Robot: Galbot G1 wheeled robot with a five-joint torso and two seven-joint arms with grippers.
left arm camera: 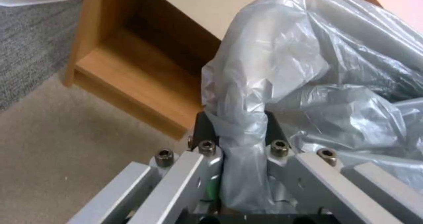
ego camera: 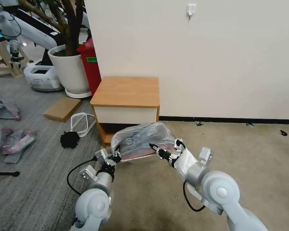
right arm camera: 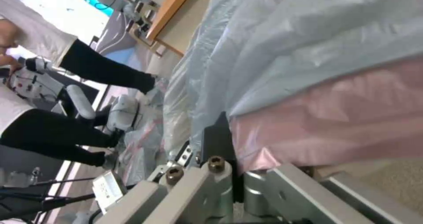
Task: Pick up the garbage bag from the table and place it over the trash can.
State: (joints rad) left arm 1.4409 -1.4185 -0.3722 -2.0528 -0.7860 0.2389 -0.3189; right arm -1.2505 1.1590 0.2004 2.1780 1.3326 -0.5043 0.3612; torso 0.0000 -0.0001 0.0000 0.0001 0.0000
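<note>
From the head, the garbage bag [ego camera: 141,139] billows low in front of the table [ego camera: 126,91], stretched between both arms. The left wrist camera shows the left gripper [left arm camera: 236,125] clamped on a bunched grey fold. The right wrist camera shows the right gripper [right arm camera: 233,151] pinching the bag's pink band.

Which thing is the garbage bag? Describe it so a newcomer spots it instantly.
Find the table against the wall; just in front of its drawer, above the carpet, the garbage bag hangs stretched between the left gripper and right gripper. It is puffed translucent grey plastic with a pink rim band, unlike the flat bags farther left.
</note>
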